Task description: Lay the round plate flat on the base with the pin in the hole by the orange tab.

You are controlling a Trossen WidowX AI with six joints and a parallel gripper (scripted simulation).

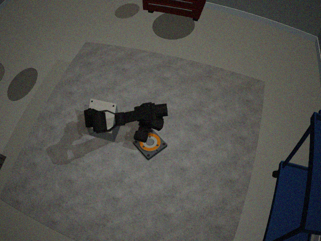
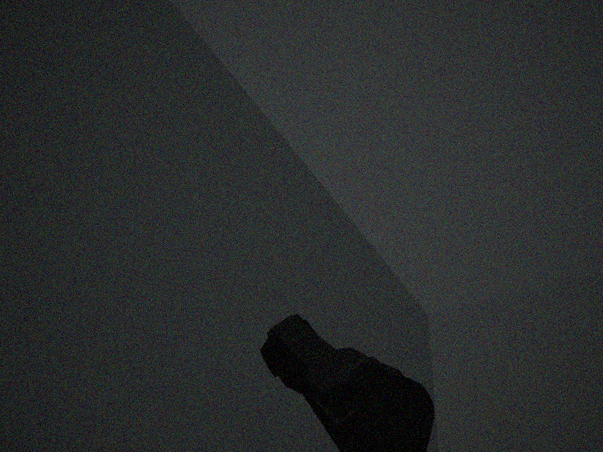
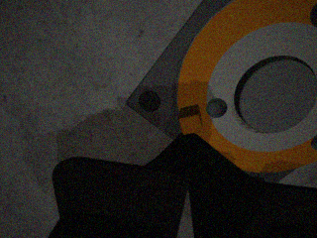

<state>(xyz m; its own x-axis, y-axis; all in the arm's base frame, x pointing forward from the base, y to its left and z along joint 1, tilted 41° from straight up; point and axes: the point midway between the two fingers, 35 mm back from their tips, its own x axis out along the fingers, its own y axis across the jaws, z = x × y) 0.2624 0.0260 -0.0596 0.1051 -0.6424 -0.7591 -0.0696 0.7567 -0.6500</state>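
The round plate, an orange ring around a white ring (image 1: pixel 158 140) (image 3: pixel 198 64), sits around the grey post (image 1: pixel 150 141) (image 3: pixel 277 96) on the dark square base (image 1: pixel 154 152) (image 3: pixel 163 79). In the wrist view, the small orange tab (image 3: pixel 192 122) has a dark edge and stands at the ring's lower left. The hole (image 3: pixel 216 107) beside it looks grey-green inside; I cannot tell whether that is the pin. Whether the plate lies flat is not clear. My gripper (image 3: pixel 187 139) is shut and empty, its tips over the ring's edge just below the tab. Contact cannot be told.
The arm stands on a white block (image 1: pixel 103 103) left of the base. A red cabinet (image 1: pixel 173 7) is at the back, and a blue cart (image 1: pixel 293 192) is at the right. The exterior view shows only a dark part of the arm (image 2: pixel 371 406) against the walls.
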